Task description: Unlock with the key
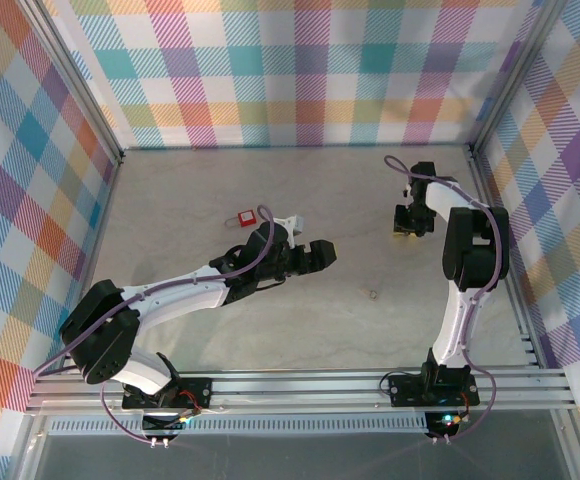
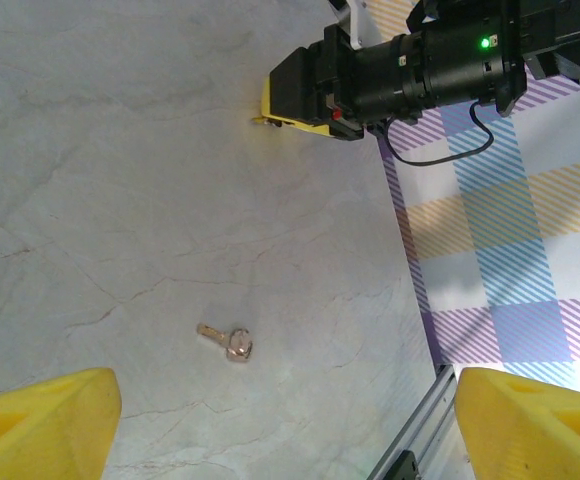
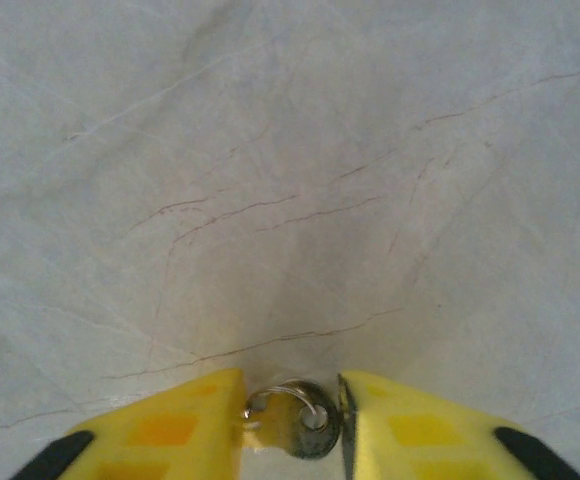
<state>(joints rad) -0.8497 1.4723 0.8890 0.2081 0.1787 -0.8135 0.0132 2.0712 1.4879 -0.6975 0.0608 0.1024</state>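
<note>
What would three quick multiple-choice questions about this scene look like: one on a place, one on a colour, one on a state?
1. Where is the ringed key?
A) in the left gripper
B) between the right gripper's fingers
C) on top of the padlock

2. What colour is the padlock?
A) blue
B) red
C) green

3. How does the left gripper stand?
A) shut on the padlock
B) shut on the ringed key
C) wide open, gripping nothing

Answers:
1 B: the right wrist view shows the ringed key flanked by that gripper's two yellow fingers.
2 B: from above, the padlock's body is plainly red.
3 C: in the left wrist view its yellow fingers sit far apart at the bottom corners, with nothing held between them.
</note>
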